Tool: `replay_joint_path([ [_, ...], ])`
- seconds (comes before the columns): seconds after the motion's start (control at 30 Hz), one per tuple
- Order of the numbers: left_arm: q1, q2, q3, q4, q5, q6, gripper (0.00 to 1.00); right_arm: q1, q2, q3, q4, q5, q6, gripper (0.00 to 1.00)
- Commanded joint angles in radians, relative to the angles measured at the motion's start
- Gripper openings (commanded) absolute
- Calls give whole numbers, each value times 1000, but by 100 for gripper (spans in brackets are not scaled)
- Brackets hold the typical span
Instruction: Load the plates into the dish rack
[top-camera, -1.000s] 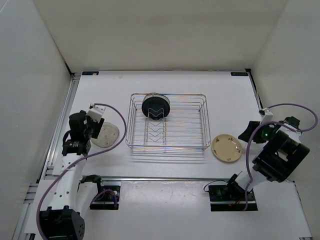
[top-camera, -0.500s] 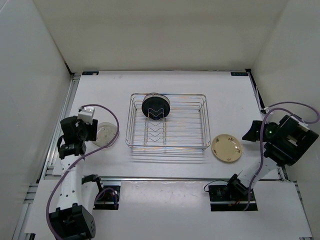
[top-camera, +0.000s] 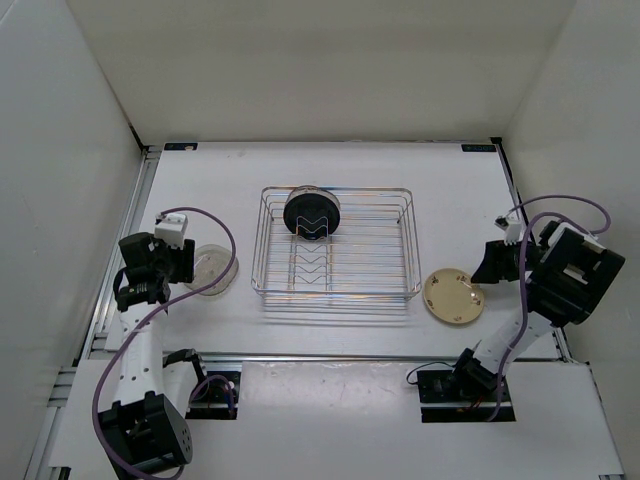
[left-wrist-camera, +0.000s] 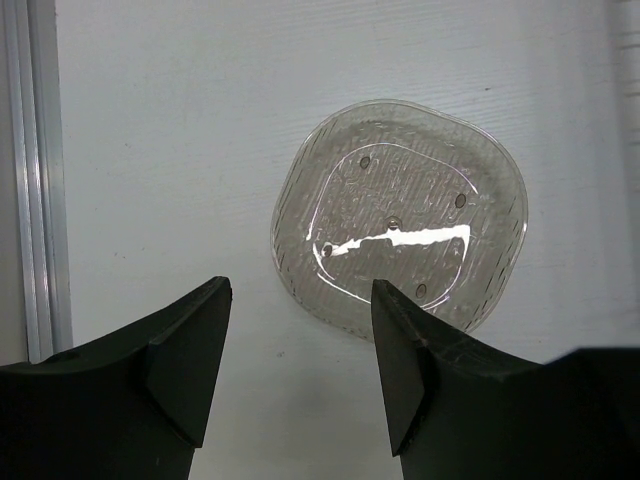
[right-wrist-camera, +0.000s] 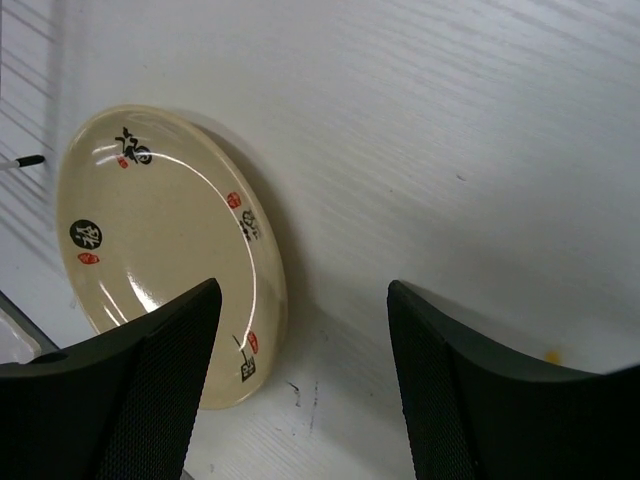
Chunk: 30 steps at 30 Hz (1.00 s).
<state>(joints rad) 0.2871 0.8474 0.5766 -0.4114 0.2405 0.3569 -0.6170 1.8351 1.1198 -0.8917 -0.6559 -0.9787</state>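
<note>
Hovering over two plates at once, that's me right now. My left jaws hang spread wide, gripping nothing, above the glass plate (left-wrist-camera: 400, 215). It lies flat on the counter (top-camera: 400, 170) just left of the rack (top-camera: 335, 292). One finger lines up over its near edge, the other over bare counter. My right jaws are parted too, and empty. The cream plate (right-wrist-camera: 160, 240) lies flat on the counter right of the rack, its rim showing in the gap between the fingers. Over in the rack, the black plate (top-camera: 311, 213) stands on edge at the far end of the dividers, the wire holding it upright. Both loose plates lie flat, so I reckon each needs catching by the rim and tipping up before it slots in. Glass looks slippery, and I'd judge that thin edge wants a firm pinch.
</note>
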Motion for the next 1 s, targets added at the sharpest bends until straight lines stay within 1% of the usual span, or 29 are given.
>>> replay_joint_path([
  [0.0,7,-4,19,-1,31,-10,69,19,-10,-52,-10,75,-28,72],
  [0.17,7,-4,19,-1,31,-10,69,28,-40,-74,-1,93,-46,71],
  [0.33,7,-4,28,-1,31,-10,69,48,-50,-63,-38,125,-66,69],
  [0.4,7,-13,28,-1,31,-10,69,48,-50,-54,-49,125,-66,65],
  [0.43,7,-13,28,-1,31,-10,69,48,-50,-54,-62,125,-77,65],
  [0.53,7,-13,28,-1,31,-10,69,69,-50,-45,-75,134,-86,59],
  [0.57,7,-13,28,-1,31,-10,69,69,-50,-45,-87,134,-86,59],
  [0.67,7,-22,28,-1,31,-10,69,92,-50,-45,-87,144,-86,53],
  [0.93,7,-22,28,-1,31,-10,68,112,-50,-45,-98,144,-86,49],
  [0.97,7,-22,28,-1,31,-10,68,112,-50,-45,-98,144,-86,47],
])
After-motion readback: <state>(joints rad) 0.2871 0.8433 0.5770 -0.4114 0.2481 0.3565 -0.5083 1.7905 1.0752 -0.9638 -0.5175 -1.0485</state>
